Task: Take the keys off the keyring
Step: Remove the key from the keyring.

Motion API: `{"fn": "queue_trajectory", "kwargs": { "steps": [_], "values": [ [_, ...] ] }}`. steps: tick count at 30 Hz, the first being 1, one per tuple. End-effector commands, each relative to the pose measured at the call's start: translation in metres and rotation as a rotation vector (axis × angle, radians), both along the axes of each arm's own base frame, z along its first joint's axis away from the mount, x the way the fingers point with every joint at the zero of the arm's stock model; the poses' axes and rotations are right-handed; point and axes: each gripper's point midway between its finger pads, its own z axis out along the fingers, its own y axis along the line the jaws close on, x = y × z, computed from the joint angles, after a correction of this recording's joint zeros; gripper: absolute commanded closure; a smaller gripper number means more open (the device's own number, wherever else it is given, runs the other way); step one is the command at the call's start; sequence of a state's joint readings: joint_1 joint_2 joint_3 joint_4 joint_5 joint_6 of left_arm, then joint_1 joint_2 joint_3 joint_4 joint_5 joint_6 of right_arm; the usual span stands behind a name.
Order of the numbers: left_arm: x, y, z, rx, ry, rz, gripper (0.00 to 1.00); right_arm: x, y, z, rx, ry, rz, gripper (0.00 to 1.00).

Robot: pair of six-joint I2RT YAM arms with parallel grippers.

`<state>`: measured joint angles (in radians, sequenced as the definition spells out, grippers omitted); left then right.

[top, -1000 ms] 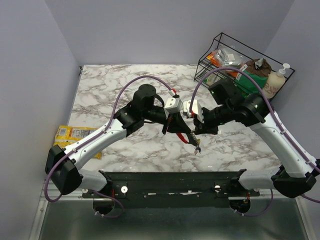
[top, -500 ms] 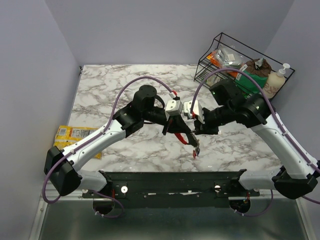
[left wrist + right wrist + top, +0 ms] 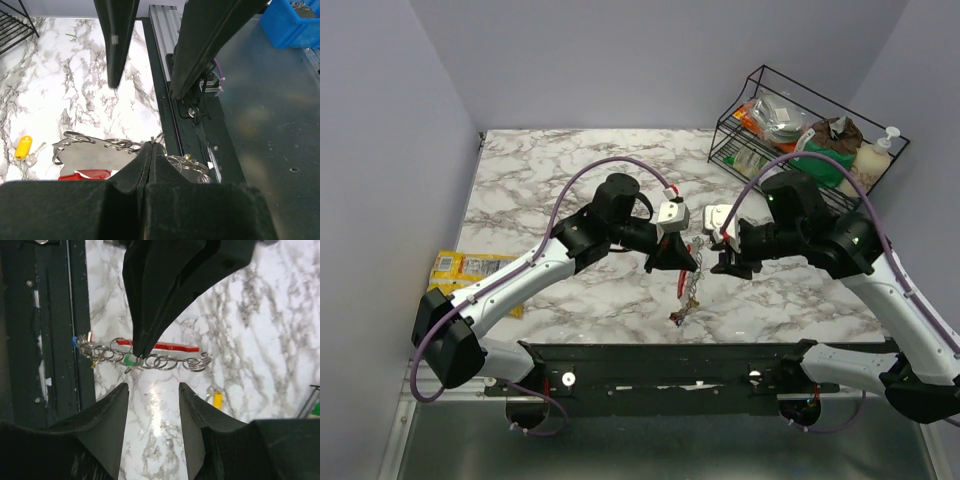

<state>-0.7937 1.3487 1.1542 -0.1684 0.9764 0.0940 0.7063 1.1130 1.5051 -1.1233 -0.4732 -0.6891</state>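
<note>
My left gripper (image 3: 686, 264) is shut on a wire ring of the keyring (image 3: 684, 292), which hangs from it above the marble table (image 3: 540, 180). In the right wrist view the keyring's red bar (image 3: 165, 346) and its chain of metal rings (image 3: 167, 362) carry a green key (image 3: 130, 360) and a blue key (image 3: 75, 341). A yellow key (image 3: 217, 399) lies loose on the table; it shows as the yellow key (image 3: 23, 147) in the left wrist view. My right gripper (image 3: 719, 256) stands open just right of the bunch, fingers (image 3: 114, 412) apart and holding nothing.
A black wire basket (image 3: 790, 125) full of packets stands at the back right, with a soap bottle (image 3: 876, 156) in it. A yellow snack packet (image 3: 470, 268) lies at the left edge. A black rail (image 3: 660, 358) runs along the near edge.
My right gripper has opened and let go of the bunch. The keyring now dangles from the left gripper alone and has swung down and left.
</note>
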Motion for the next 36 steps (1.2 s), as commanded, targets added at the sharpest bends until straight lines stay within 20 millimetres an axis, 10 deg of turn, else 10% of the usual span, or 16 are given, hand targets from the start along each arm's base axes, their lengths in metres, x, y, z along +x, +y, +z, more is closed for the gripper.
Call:
{"fn": "queue_trajectory", "kwargs": {
  "steps": [1, 36],
  "values": [
    [-0.005, 0.003, 0.008, -0.020, -0.032, -0.015, 1.00, -0.012, 0.011, -0.019, 0.065, 0.101, 0.062, 0.47],
    [-0.014, 0.006, 0.025, -0.038, -0.036, -0.072, 1.00, -0.012, 0.020, -0.073, 0.263, 0.302, 0.171, 0.54]
  ]
}}
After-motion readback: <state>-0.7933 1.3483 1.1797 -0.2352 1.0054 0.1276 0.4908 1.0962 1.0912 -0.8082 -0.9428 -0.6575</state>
